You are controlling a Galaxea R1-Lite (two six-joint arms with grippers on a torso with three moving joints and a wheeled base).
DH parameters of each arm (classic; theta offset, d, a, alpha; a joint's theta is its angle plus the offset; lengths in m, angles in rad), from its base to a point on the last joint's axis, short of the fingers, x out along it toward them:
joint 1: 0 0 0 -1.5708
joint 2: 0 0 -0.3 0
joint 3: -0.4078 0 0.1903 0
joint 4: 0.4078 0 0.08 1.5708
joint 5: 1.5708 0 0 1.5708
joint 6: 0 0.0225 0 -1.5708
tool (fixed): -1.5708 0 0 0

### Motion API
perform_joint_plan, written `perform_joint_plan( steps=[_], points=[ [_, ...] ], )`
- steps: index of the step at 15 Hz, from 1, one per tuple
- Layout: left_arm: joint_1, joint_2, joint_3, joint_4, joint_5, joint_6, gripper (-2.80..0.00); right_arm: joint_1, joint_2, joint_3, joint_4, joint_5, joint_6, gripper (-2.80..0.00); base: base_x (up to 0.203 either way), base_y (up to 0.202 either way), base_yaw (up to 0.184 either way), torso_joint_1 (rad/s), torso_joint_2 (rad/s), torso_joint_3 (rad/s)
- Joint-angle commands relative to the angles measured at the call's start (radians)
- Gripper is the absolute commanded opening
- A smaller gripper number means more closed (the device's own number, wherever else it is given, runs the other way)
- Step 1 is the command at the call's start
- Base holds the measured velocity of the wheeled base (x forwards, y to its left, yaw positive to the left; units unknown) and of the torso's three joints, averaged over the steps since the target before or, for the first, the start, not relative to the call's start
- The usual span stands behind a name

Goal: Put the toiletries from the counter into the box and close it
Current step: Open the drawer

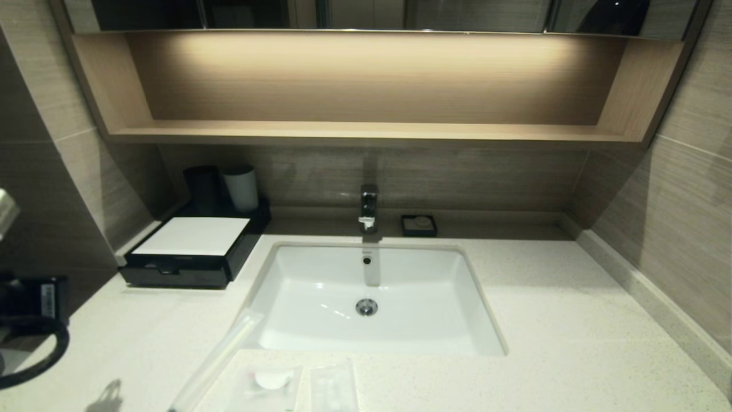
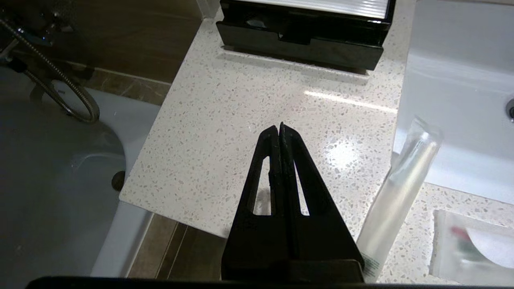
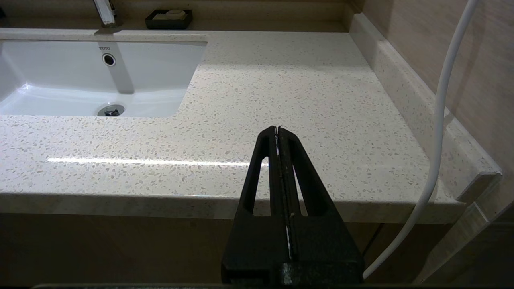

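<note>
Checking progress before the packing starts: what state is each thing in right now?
Box: drawer partly open, on the counter.
Long thin packet: lying beside the sink.
Disc packet: flat on counter.
Small rectangular packet: flat on counter.
Left gripper: shut, empty.
Right gripper: shut, empty.

Three clear packets (image 1: 269, 380) are lying on the speckled table (image 1: 572, 343) before the sink, while the black box (image 1: 194, 252) is sitting partly open at back left.

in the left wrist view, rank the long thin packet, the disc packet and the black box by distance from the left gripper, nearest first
1. Long thin packet, just beside the shut left gripper, on the sink side.
2. Disc packet, beyond the long one.
3. Black box, far across the counter.
</note>
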State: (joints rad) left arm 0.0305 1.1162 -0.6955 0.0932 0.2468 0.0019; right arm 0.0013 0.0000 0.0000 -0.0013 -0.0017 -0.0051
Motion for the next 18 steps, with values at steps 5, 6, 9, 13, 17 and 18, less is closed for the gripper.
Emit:
perform_joint_plan(
  steps=[5, 6, 9, 13, 17, 18],
  points=[
    [0.095, 0.169, -0.005, -0.060, -0.047, 0.003, -2.80, 0.000, 0.000, 0.002, 0.000, 0.000, 0.000, -2.80, 0.000, 0.000, 0.000, 0.000, 0.00, 0.000],
    [0.110, 0.193, -0.009, -0.076, -0.083, 0.004, -2.80, 0.000, 0.000, 0.002, 0.000, 0.000, -0.001, -2.80, 0.000, 0.000, 0.000, 0.000, 0.00, 0.000],
    [0.137, 0.283, -0.048, -0.127, -0.133, 0.006, -2.80, 0.000, 0.000, 0.002, 0.000, 0.000, -0.001, -2.80, 0.000, 0.000, 0.000, 0.000, 0.00, 0.000],
    [0.145, 0.405, -0.069, -0.239, -0.173, 0.009, -2.80, 0.000, 0.000, 0.002, 0.000, 0.000, -0.001, -2.80, 0.000, 0.000, 0.000, 0.000, 0.00, 0.000],
    [0.144, 0.489, -0.070, -0.340, -0.200, 0.015, -2.80, 0.000, 0.000, 0.002, 0.000, 0.000, -0.001, -2.80, 0.000, 0.000, 0.000, 0.000, 0.00, 0.000],
    [0.144, 0.502, -0.070, -0.355, -0.227, 0.015, -2.80, 0.000, 0.000, 0.002, 0.000, 0.000, 0.000, -2.80, 0.000, 0.000, 0.000, 0.000, 0.00, 0.000]
  ],
)
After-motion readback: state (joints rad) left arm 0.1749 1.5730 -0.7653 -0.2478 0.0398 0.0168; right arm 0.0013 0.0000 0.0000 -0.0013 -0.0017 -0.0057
